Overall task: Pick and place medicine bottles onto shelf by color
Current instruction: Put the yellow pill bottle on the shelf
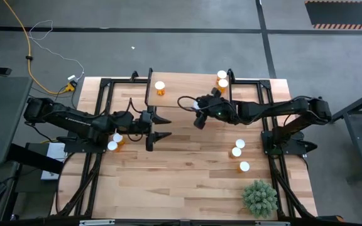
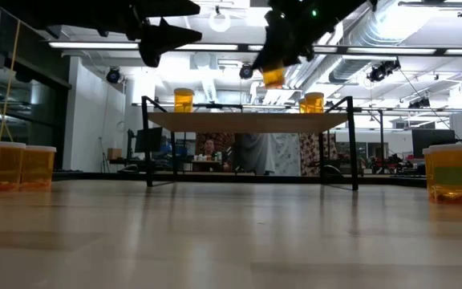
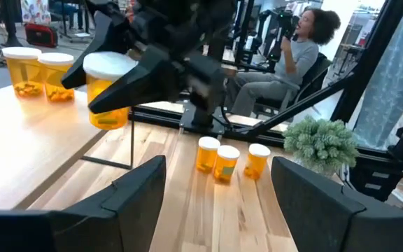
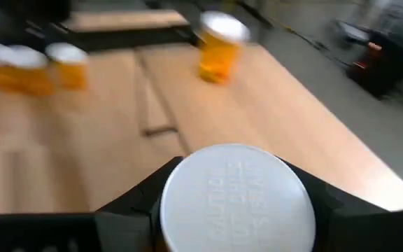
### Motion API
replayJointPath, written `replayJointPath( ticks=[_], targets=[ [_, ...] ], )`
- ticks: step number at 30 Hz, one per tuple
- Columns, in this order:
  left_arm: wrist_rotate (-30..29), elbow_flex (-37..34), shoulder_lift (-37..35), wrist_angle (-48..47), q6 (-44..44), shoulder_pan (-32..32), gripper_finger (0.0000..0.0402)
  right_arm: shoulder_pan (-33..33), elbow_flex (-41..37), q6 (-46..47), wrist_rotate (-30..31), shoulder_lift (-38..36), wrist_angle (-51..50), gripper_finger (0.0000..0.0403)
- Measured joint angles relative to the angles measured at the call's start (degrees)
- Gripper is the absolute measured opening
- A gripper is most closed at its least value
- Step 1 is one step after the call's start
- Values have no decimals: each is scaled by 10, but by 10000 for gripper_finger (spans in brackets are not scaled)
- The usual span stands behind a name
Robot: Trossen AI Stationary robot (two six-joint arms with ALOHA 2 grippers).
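Observation:
The shelf stands at the table's far middle. One orange bottle with a white cap sits at its left end and two bottles at its right end. My right gripper is shut on another bottle, held in the air by the shelf's near edge. My left gripper hovers open left of it, touching nothing. Two bottles stand by the left arm and three bottles on the table's right. My right gripper pinches the bottle between its two fingers, one on either side of the body just under the white cap. It comes slanting down from the table's right. The bottle is upright and lifted clear, higher than the shelf top.
A green spiky plant stands at the table's near right corner. Black frame bars run along both table sides. Bare wood lies across the near middle. A person sits beyond the table.

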Motion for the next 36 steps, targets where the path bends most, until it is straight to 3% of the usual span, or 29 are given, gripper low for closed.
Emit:
replayJointPath(
  ticks=[7,15,21,36],
  targets=[
    [8,0,0,-5,0,-1,250,-22,-30,9,50,-9,-29,181],
    [11,0,-1,-14,0,0,250,-52,-133,24,70,-88,63,181],
    [4,0,-1,-10,0,0,250,-94,-180,62,105,-118,77,181],
    [3,0,-1,-10,0,0,250,-119,-204,91,89,-110,113,181]
  ],
)
